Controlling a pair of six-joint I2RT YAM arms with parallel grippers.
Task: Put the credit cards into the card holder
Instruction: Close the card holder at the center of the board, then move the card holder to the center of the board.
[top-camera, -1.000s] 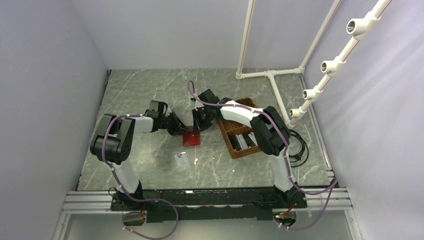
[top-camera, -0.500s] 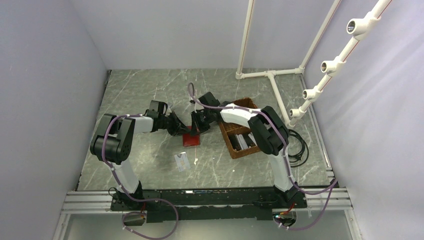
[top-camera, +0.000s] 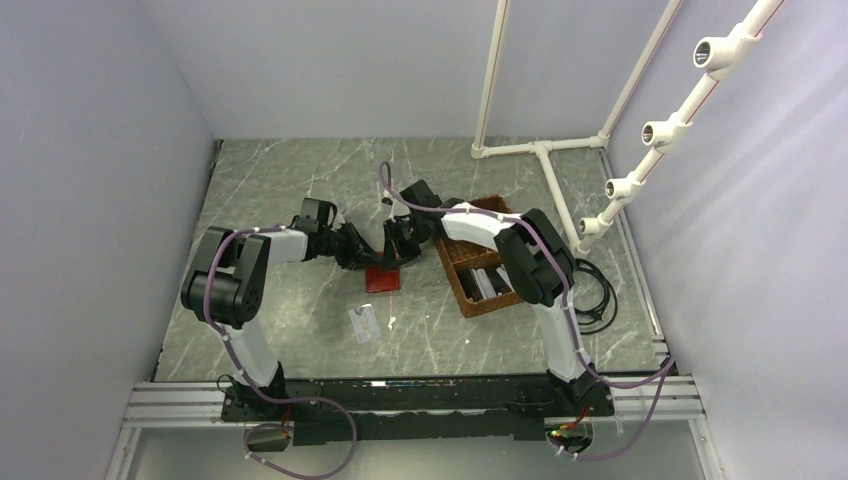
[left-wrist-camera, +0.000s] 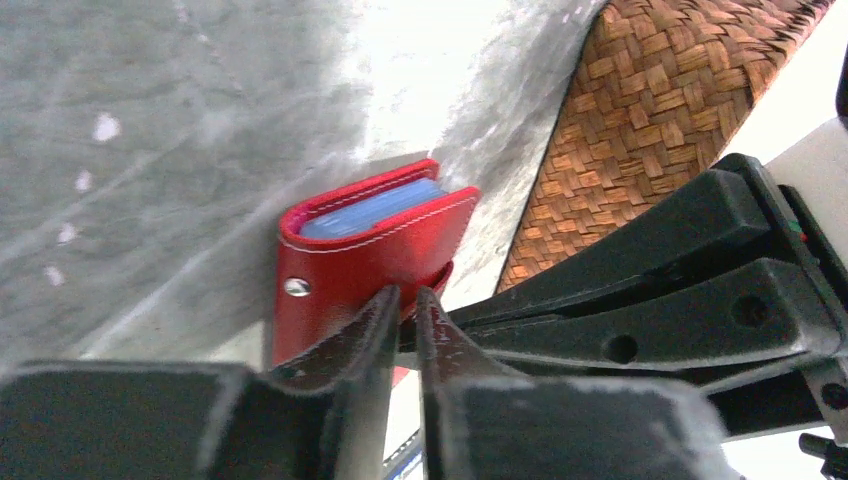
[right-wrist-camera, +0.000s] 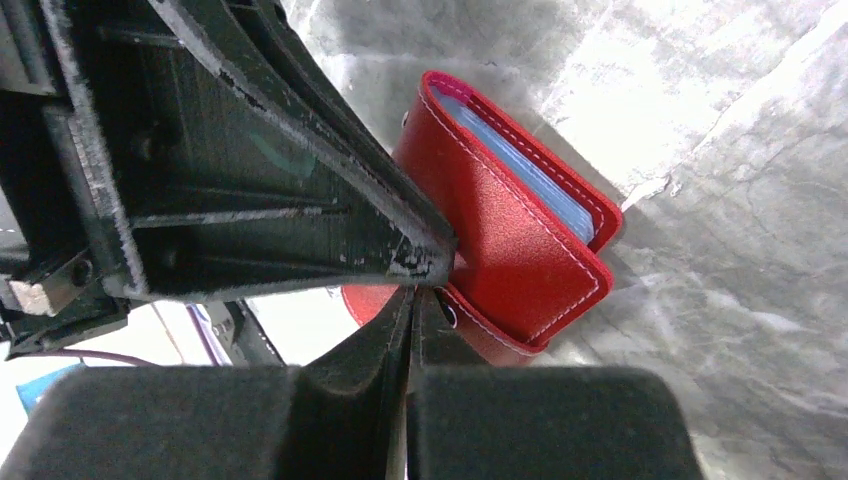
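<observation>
Wallet (right-wrist-camera: 505, 235) of stitched red leather, blue cards (right-wrist-camera: 522, 167) inside, left hand (left-wrist-camera: 403, 298) barely parted, right hand (right-wrist-camera: 412, 293) clamped shut

Looking like robotics lab test cell, not home or shop. Plain pale walls (top-camera: 100, 150) boxing in marble-pattern tabletop (top-camera: 280, 180). Left arm (top-camera: 240, 270) and right arm (top-camera: 530, 260) sitting bolted to aluminium rail (top-camera: 420, 395) at near edge. Black cables (top-camera: 597, 292) coiling at right side. White pipe frame (top-camera: 545, 148) with open sockets standing at back right. Everyday items lying out: card holder (top-camera: 381, 279), woven basket (top-camera: 480, 275).
</observation>
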